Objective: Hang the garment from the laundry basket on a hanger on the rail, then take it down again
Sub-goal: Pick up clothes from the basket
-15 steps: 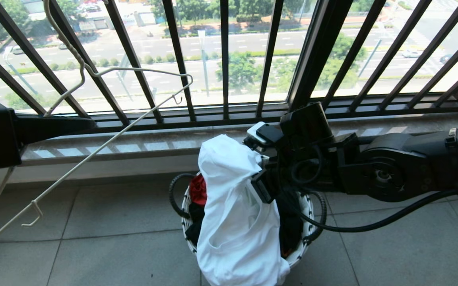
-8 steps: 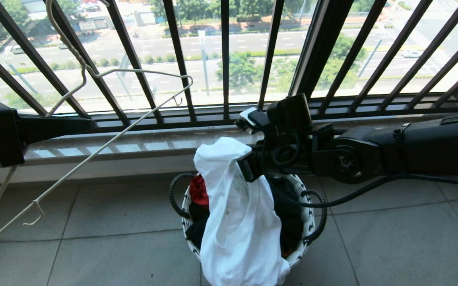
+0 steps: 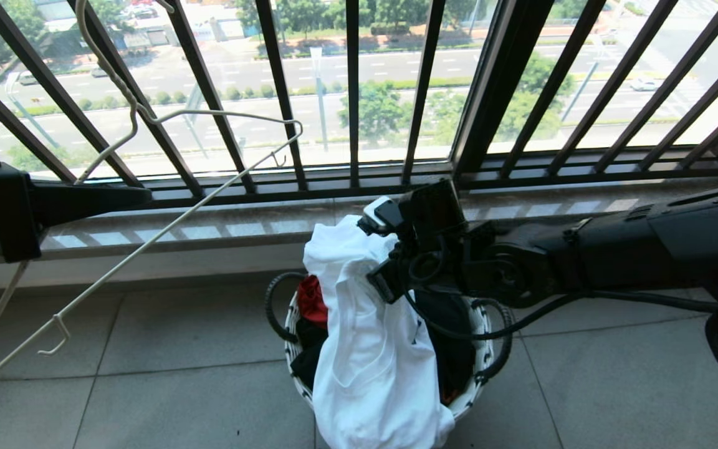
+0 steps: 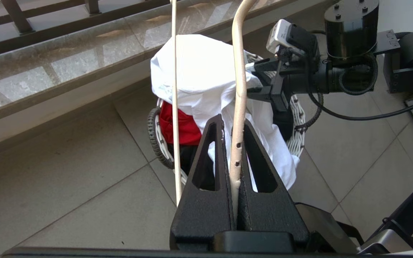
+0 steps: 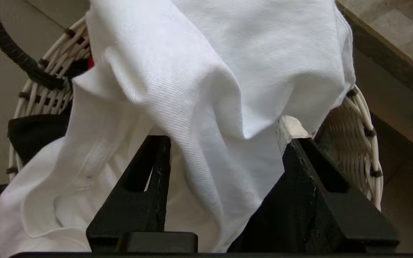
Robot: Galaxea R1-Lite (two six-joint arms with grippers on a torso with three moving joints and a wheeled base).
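**Operator:** My right arm reaches in level from the right, across the laundry basket point(image 3: 466, 399). The right gripper point(image 5: 224, 143) points left into the bunched top of the garment point(image 3: 365, 349). Its jaws stand spread, with white cloth lying between and over them; I can't tell whether they bear on it.

**Observer:** And the left?

**Operator:** The left gripper point(image 4: 232, 132) is up at the left edge of my head view, pointing right. Its jaws are pressed together on the hanger point(image 3: 147, 243), pinching one cream wire.

**Observer:** Which way does the hanger run?

**Operator:** Its long bottom wire slants from the near left up to the far right, ending beside a bar of the balcony railing point(image 3: 353, 93). The hook rises toward the top left, out of frame. A small notch hook shows near each end.

**Observer:** Where's the shirt?

**Operator:** Standing tall out of the basket, long axis running from far to near: peak at the far side, just below the stone sill point(image 3: 240, 227), tail spilling over the near rim toward the tiled floor point(image 3: 166, 386). Red and black clothes lie in the basket at its left.

**Observer:** Room to move?

**Operator:** Bare tiles lie left and right of the basket. On the far side the sill and railing are near. The hanger's low end is well apart from the basket, to the left.
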